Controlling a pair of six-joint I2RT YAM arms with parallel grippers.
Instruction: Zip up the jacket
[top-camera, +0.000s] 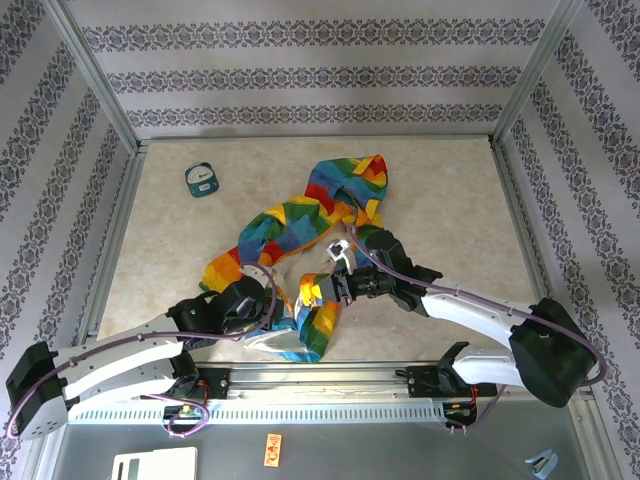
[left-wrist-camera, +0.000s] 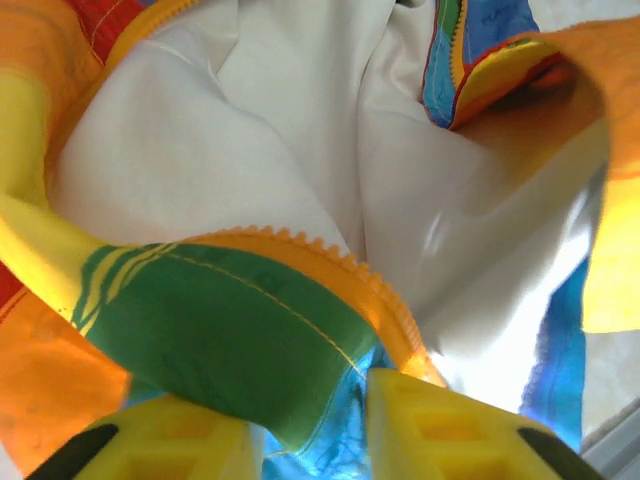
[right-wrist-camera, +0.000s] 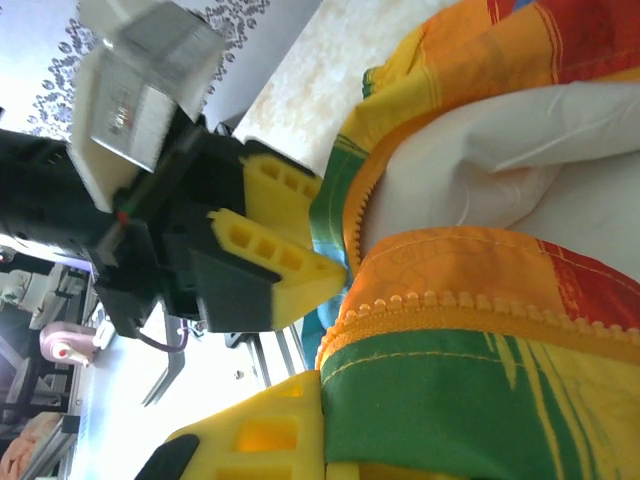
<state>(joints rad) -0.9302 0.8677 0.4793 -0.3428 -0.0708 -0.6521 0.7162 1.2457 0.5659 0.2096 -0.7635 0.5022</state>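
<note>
Since the jacket (top-camera: 300, 225) is thin patchwork cloth with a smooth whitish lining (left-wrist-camera: 200, 170), it will probably be light, floppy and quick to slide or bunch. The firmest place to hold looks like the stitched zipper edge (left-wrist-camera: 300, 250), one side pinned low while the other is drawn up along it. It lies crumpled near the middle of the pale surface (top-camera: 450, 200), a twisted band running from upper right down toward the near side, its near end open with lining showing. Left fingers (left-wrist-camera: 440, 425) sit at that near end, on the left of the opening. From the left wrist, a green and blue patch with its orange toothed edge runs down between the two yellow fingers and fills the gap, but they are parted and opening around it. Right fingers (right-wrist-camera: 255, 435) meet the jacket from the right, just beside the left ones. From the right wrist, one yellow finger shows low down with a green patch and a row of teeth (right-wrist-camera: 480, 300) lying across it. Its partner is mostly covered by cloth, but this pair is closed. Lining shows between the two edges, which look unjoined.
</note>
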